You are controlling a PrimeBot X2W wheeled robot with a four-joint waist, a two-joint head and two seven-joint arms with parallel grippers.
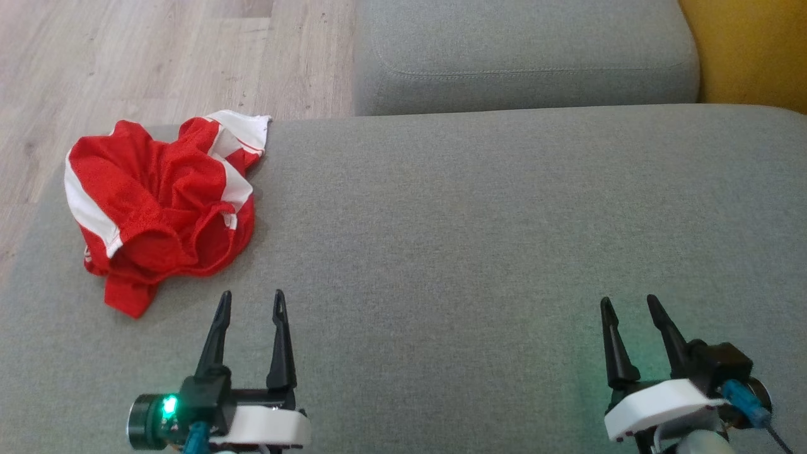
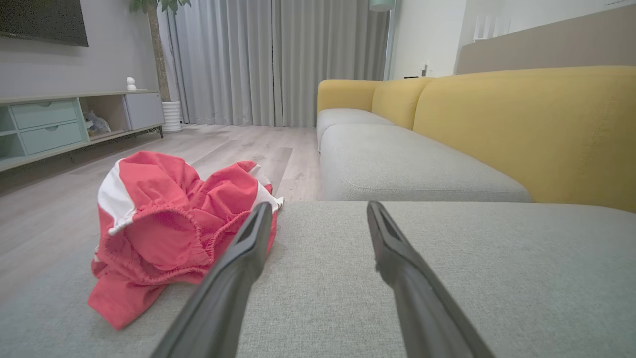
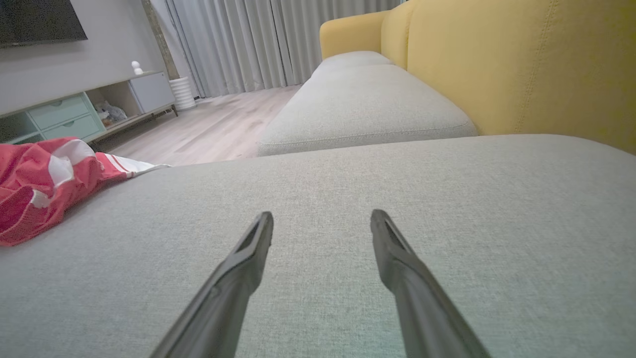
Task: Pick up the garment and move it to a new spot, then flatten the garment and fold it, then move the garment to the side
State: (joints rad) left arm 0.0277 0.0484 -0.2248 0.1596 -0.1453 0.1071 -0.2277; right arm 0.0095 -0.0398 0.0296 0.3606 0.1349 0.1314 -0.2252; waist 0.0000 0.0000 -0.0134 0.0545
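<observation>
"Head view had the garment point(image 1: 161, 202) bunched at the cushion's point(image 1: 473, 221) far-left corner; left gripper point(image 1: 252, 294) and right gripper point(image 1: 629, 299) were both spread wide, holding nothing."

"Then I judged the left one should pinch a raised fold high up, clear of the cushion."

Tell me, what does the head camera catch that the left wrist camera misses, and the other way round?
Head camera, of these two: the right gripper, open above the grey cushion, and a green light on the body behind the left gripper.

Left wrist camera, of these two: the room beyond, with grey curtains, a cabinet with drawers and a dark screen on the wall.

Both: the crumpled red and white garment on the cushion's left part, the left gripper's open fingers near it, the wooden floor and some yellow sofa back.
</observation>
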